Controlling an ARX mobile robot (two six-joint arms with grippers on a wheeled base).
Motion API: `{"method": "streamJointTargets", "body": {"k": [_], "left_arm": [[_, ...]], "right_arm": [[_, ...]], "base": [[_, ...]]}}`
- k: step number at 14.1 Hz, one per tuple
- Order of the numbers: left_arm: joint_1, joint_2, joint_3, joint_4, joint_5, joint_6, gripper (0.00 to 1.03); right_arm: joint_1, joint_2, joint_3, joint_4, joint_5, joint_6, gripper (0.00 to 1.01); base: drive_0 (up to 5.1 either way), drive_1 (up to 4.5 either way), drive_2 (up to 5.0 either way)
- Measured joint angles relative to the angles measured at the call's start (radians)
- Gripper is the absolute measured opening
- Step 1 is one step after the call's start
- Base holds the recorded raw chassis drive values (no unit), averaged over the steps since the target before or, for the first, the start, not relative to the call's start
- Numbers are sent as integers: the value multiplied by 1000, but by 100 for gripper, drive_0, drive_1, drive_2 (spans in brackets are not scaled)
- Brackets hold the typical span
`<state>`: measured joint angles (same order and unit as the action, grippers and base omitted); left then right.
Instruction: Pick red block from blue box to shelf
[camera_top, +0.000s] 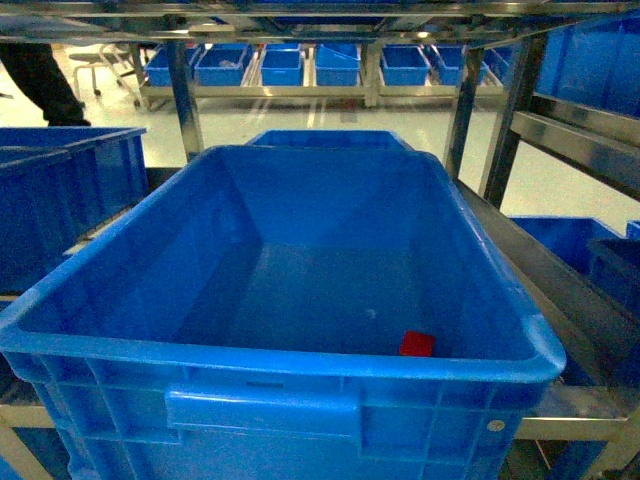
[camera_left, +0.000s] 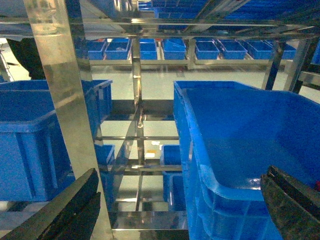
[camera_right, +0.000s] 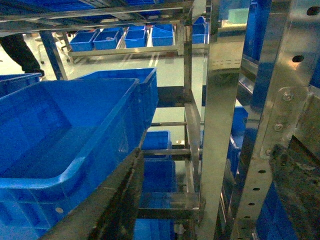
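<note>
The red block (camera_top: 417, 344) lies on the floor of the blue box (camera_top: 280, 365), close to its front wall and right of centre. The box rests on a tier of the steel shelf (camera_top: 500, 120). Neither gripper shows in the head view. In the left wrist view, my left gripper (camera_left: 180, 210) is open and holds nothing; it hangs outside the blue box's (camera_left: 240, 150) left front corner, beside a shelf post (camera_left: 60, 90). My right gripper (camera_right: 205, 200) is open and holds nothing, outside the blue box's (camera_right: 60, 135) right wall, with a shelf post (camera_right: 220, 125) straight ahead.
A dark blue crate (camera_top: 60, 200) stands left of the box, another (camera_top: 330, 138) sits behind it, and more (camera_top: 570, 240) sit lower right. A row of crates (camera_top: 300, 65) lines a far rack. A person's legs (camera_top: 40, 80) are at the far left.
</note>
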<state>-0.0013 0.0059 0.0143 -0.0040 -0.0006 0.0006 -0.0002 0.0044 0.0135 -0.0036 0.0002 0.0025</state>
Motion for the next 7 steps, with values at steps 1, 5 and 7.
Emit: {"method": "streamJointTargets", "body": {"k": [1,5,7], "left_arm": [[0,0,0,0,0,0,98],[0,0,0,0,0,0,98],[0,0,0,0,0,0,98]], "right_arm": [[0,0,0,0,0,0,79],[0,0,0,0,0,0,98],[0,0,0,0,0,0,98]], "base": [[0,0,0],[0,0,0],[0,0,0]]}}
